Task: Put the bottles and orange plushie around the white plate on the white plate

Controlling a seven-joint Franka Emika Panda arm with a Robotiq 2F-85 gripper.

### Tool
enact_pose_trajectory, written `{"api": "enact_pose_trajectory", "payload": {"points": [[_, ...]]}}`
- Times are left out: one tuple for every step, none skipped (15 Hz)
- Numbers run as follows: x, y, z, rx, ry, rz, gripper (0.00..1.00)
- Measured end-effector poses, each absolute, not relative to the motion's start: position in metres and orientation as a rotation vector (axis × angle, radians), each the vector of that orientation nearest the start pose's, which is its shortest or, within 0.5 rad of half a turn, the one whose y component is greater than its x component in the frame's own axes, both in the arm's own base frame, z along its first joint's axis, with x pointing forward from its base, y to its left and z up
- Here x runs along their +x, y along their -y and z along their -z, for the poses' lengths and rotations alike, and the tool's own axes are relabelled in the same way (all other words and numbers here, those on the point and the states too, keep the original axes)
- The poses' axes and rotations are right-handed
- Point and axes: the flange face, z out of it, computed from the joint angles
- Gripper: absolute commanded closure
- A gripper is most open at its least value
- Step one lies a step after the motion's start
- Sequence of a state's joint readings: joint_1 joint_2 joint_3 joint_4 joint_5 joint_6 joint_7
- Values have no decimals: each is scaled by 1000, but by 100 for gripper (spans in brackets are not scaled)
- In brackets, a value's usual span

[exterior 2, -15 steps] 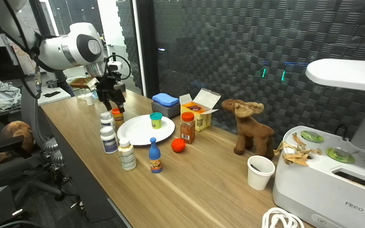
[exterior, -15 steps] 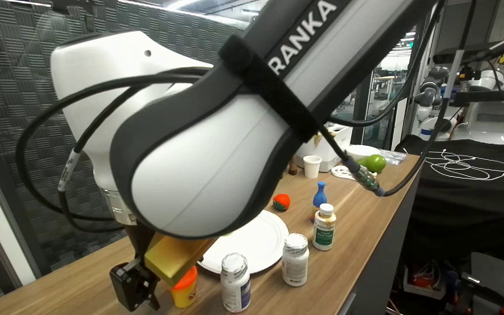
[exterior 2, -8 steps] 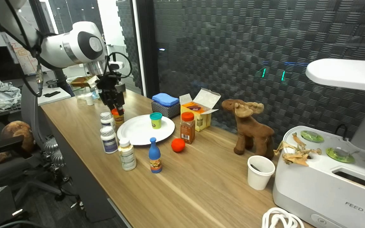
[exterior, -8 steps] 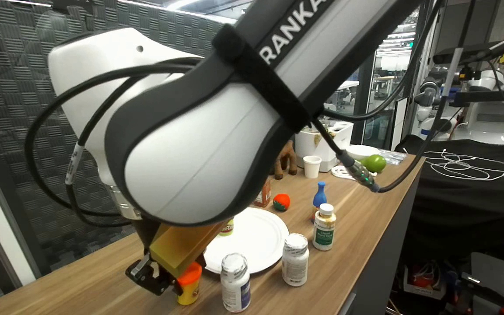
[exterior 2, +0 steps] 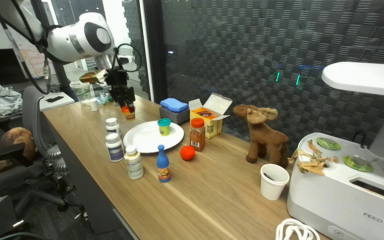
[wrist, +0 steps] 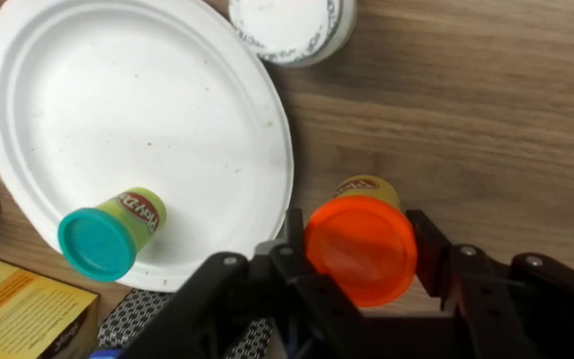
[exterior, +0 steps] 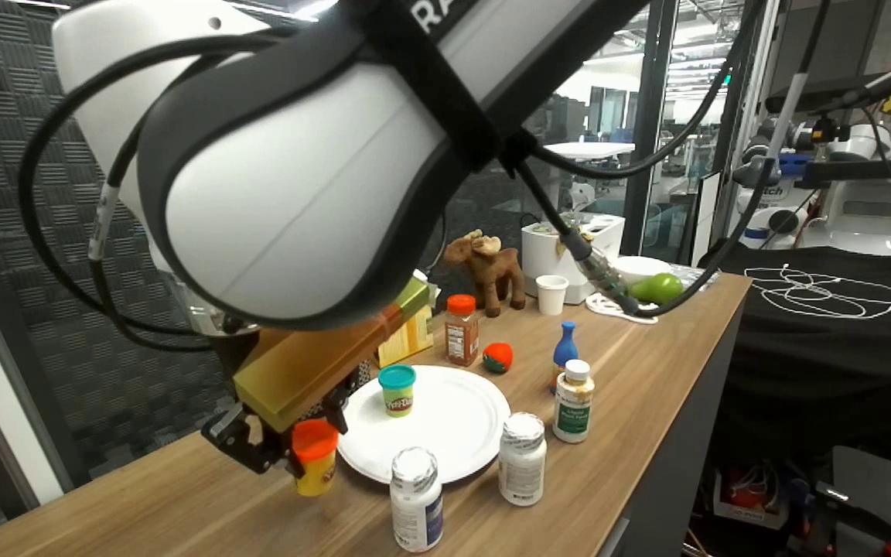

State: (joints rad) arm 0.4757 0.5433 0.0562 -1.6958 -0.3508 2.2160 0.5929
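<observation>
My gripper [wrist: 359,239] is shut on a yellow can with an orange lid [exterior: 315,468], a finger on each side of the lid, and the can hangs above the table beside the plate. The white plate [exterior: 453,441] carries a can with a teal lid [wrist: 112,234]. Around the plate stand white bottles [exterior: 417,510], a white-capped bottle with a green label [exterior: 573,406], a blue bottle [exterior 2: 163,163] and a red-lidded jar [exterior 2: 197,135]. The orange plushie [exterior 2: 187,152] lies near that jar, off the plate.
Behind the plate are a patterned basket [exterior 2: 175,115] with a blue cloth and an opened yellow box [exterior 2: 213,126]. A brown moose toy [exterior 2: 267,136], a paper cup [exterior 2: 273,181] and a white planter [exterior 2: 338,200] stand farther along the table.
The gripper has shut on the orange-lidded can, which stood on the table a second ago. Can and gripper have risen, and the arm has moved upward with them.
</observation>
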Motion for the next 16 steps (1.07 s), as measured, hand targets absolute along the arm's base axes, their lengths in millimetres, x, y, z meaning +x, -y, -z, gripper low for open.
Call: {"api": "enact_pose_trajectory", "payload": {"points": [[594,-325,-287,-3356,237,217,72],[599,-320,-292,-3368,226,235,72],[604,-315,-295,-3382,213,242,72],[607,-309,-297,-3393,198,243,72],[610,-303,-297,-3404,182,237,72],[612,-297,-297,-3414,165,229,72],[614,-292,-296,-3423,148,219,72],[615,-287,-295,-3432,131,206,72],[616,-282,-293,-3440,115,193,72],[617,-278,-290,-3447,100,179,72],[618,-274,-288,-3454,87,166,72],[619,-271,-286,-3459,73,155,72],[619,-268,-283,-3465,58,144,72],[620,-265,-280,-3471,42,132,72],[620,-262,-277,-3475,27,122,72],[621,-259,-274,-3478,12,114,72]]}}
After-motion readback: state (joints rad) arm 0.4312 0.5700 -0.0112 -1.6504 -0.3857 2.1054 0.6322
